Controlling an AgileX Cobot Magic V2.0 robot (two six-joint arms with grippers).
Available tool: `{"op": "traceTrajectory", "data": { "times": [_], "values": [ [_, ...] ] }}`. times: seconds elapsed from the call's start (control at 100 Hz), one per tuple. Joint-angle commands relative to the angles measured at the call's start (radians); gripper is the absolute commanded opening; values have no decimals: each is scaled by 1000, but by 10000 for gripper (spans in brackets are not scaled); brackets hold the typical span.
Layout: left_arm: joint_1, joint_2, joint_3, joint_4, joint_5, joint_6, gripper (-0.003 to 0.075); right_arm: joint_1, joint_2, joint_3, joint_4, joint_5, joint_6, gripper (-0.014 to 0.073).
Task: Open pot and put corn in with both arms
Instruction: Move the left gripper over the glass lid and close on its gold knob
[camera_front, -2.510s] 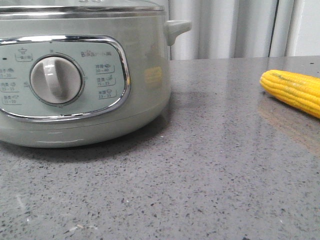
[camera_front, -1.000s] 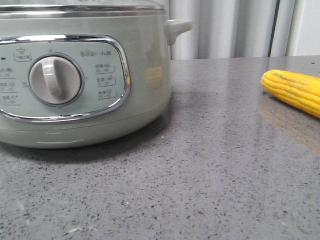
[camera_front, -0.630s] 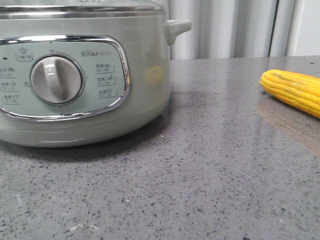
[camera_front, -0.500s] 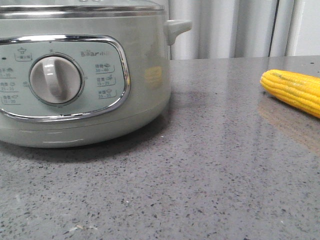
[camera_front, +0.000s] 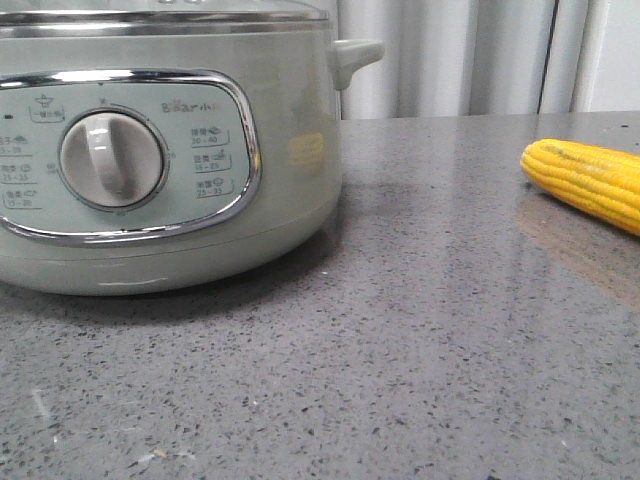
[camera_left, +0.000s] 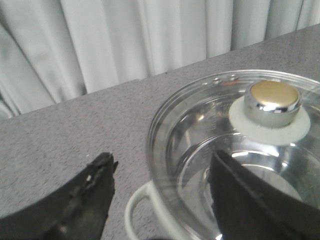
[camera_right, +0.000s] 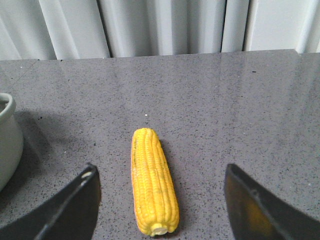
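The pale green pot (camera_front: 290, 120) fills the left of the front view, its dial (camera_front: 110, 160) facing me and a glass lid closed on top. In the left wrist view the glass lid (camera_left: 200, 130) carries a chrome knob (camera_left: 272, 102). My left gripper (camera_left: 162, 167) hangs open above the lid's edge and the side handle (camera_left: 137, 210), off to one side of the knob, holding nothing. The yellow corn (camera_right: 152, 182) lies flat on the grey counter, also at the right edge in the front view as corn (camera_front: 590, 180). My right gripper (camera_right: 160, 175) is open, its fingers straddling the cob without touching.
The speckled grey counter (camera_front: 420, 350) stretches between pot and corn. Pale curtains (camera_front: 460, 55) hang behind the back edge of the counter. The pot's rim (camera_right: 6, 135) shows at the side of the right wrist view.
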Motion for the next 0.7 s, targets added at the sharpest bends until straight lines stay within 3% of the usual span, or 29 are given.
{"op": "traceTrajectory", "data": {
  "times": [0.0, 0.15, 0.39, 0.69],
  "values": [
    [-46, 30, -48, -6, -86, 22, 397, -6, 13, -35, -10, -68, -14, 460],
    [-163, 70, -48, -13, -194, 89, 454, -6, 13, -35, -10, -68, -14, 460],
    [-308, 156, -23, -29, -440, 89, 454, -6, 13, -35, -10, -68, -14, 460],
    [-335, 277, -23, -130, -569, 89, 454, -6, 13, -33, -10, -68, -14, 460]
  ]
}}
